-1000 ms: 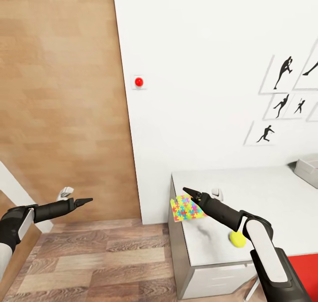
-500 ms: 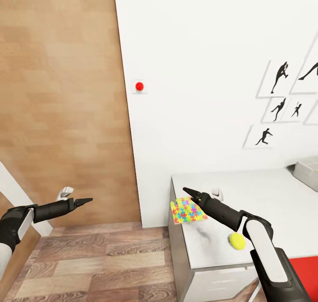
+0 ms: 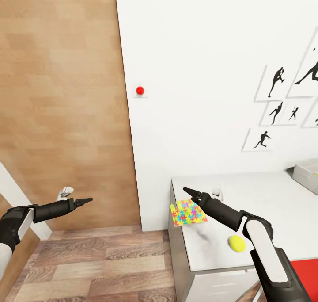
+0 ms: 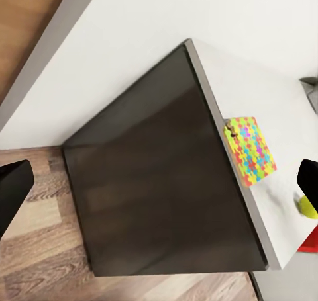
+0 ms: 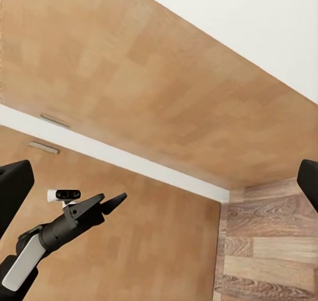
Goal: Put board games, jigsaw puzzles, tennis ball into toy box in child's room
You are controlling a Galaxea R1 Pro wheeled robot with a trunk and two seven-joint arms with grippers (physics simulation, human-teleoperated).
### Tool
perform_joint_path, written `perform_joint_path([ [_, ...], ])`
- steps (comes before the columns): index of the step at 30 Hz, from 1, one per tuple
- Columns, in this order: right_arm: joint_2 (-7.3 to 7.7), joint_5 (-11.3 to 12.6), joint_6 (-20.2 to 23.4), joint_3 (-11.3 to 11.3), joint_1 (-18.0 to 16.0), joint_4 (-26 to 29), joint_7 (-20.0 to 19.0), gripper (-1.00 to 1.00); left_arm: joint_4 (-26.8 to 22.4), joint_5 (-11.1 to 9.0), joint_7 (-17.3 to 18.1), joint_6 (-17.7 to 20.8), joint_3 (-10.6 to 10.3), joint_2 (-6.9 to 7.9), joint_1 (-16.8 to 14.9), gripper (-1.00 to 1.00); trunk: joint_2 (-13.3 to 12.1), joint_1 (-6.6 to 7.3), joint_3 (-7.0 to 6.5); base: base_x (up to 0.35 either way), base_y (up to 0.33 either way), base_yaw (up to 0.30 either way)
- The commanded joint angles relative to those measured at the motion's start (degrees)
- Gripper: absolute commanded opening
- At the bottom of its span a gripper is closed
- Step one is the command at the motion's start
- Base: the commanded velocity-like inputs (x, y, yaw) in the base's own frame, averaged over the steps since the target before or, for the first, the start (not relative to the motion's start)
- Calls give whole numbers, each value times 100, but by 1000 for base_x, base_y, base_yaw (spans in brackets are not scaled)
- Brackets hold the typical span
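From the left: my left gripper (image 3: pixel 86 200) hangs over the wood-plank floor (image 3: pixel 101 266), well apart from everything, its fingers wide open on nothing. Past the brown panelled wall and the white wall with its red button (image 3: pixel 140 90) comes the counter (image 3: pixel 265 196), pale, mottled and matte. Midway along its left edge lies the jigsaw puzzle (image 3: pixel 188 212), a flat square box in bright interlocking colours, one edge overhanging the counter's end. My right gripper (image 3: pixel 189 191) hovers well short of it; the fingers are wide open and empty. Near it lies the tennis ball (image 3: pixel 237 243), round and fuzzy yellow-green. At the far right edge sits the toy box (image 3: pixel 307 174), a pale grey tray, contents hidden. I judge the job barely begun: puzzle and ball both remain outside it.
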State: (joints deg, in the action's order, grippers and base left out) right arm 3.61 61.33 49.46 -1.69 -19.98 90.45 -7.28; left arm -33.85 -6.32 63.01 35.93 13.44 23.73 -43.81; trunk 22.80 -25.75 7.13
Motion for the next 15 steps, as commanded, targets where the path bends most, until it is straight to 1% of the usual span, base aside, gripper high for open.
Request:
perform_joint_path([
  [1,-1,-43,30,-14,-6,0,-45,100,1,-19,10,45,4,0,-5,100,12,-4,3,0,0,0],
  [7,7,-43,29,-39,-6,0,-45,100,1,-15,4,48,2,0,-5,100,12,-4,-39,0,0,0],
  [15,18,-43,25,-56,-6,-1,-42,100,1,-8,-5,54,1,0,-5,100,12,-4,-48,0,0,0],
])
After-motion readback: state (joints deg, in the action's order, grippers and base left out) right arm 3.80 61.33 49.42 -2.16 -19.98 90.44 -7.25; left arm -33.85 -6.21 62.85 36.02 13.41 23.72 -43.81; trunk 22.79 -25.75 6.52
